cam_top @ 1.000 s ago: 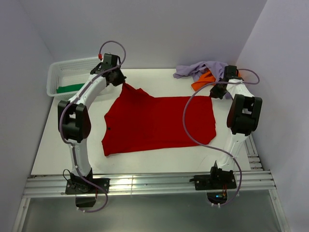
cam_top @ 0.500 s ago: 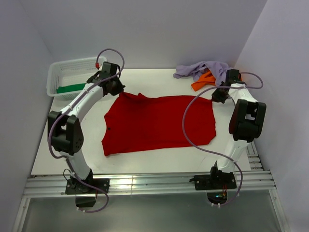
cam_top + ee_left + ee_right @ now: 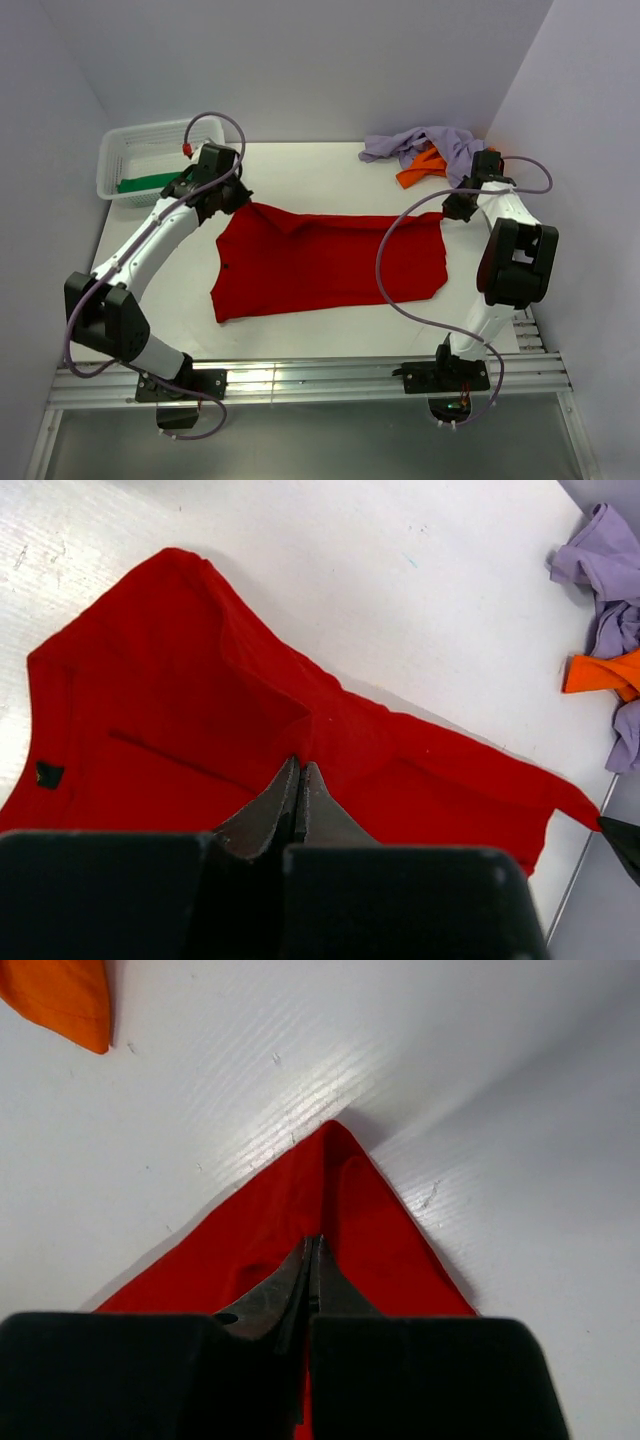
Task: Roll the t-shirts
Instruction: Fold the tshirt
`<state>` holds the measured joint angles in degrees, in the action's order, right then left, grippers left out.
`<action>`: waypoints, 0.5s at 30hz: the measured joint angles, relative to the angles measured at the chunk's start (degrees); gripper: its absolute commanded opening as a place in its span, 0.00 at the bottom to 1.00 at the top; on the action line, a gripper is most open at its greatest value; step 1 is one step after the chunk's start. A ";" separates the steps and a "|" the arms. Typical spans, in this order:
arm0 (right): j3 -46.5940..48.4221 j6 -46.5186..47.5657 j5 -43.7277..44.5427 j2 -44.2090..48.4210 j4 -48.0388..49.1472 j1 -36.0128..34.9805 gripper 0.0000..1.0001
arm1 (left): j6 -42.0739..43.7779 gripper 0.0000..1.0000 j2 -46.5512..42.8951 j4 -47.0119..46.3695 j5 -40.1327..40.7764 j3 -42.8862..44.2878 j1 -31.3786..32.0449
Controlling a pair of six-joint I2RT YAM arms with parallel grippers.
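White table (image 3: pixel 330 170), pale walls (image 3: pixel 300 60) — red t-shirt (image 3: pixel 320 262)

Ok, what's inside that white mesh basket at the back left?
A green t-shirt lies along the near side of the basket, and nothing else shows inside. Anything under the shirt is covered and can't be seen.

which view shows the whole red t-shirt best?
Top external: the red t-shirt is in frame whole, spread on the table. Left wrist shows a large part beyond the shut left gripper; right wrist shows only the corner pinched by the right gripper.
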<state>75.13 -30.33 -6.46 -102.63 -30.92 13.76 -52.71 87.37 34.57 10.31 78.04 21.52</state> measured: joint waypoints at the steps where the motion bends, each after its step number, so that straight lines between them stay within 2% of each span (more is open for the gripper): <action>1: -0.46 0.02 0.11 0.39 0.07 0.02 0.00 | -0.31 0.00 -0.83 0.44 0.11 -0.28 0.09; 15: -5.22 0.20 1.77 6.51 -0.94 0.02 0.00 | -5.07 0.00 -9.29 4.15 0.09 -5.81 1.46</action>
<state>69.91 -30.13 -4.69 -96.12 -31.86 13.78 -57.78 78.08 38.72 10.39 72.23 22.98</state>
